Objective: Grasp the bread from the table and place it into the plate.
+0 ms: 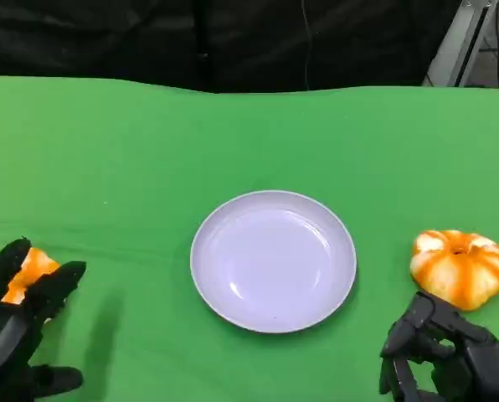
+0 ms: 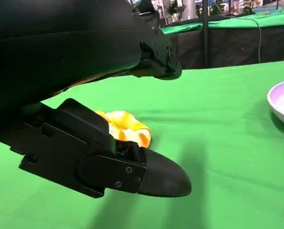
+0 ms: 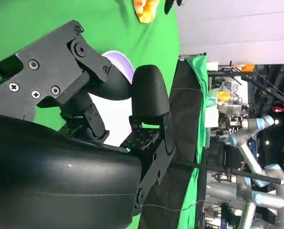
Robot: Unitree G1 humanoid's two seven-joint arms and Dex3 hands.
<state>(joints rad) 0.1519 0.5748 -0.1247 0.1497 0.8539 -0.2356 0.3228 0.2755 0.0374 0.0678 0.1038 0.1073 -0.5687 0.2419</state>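
A green tabletop (image 1: 149,151) carries a lilac plate (image 1: 273,260). Well left of the plate, the left hand (image 1: 19,322) is open at the orange bread (image 1: 28,272). It should get its fingers around the bread, grip it, lift clear, then release over the plate's middle.

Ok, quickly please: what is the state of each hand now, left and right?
Left hand: fingers open by the bread at the table's left edge, not yet gripping it.
Right hand: fingers curled in, holding nothing, just short of the pumpkin-shaped bun.
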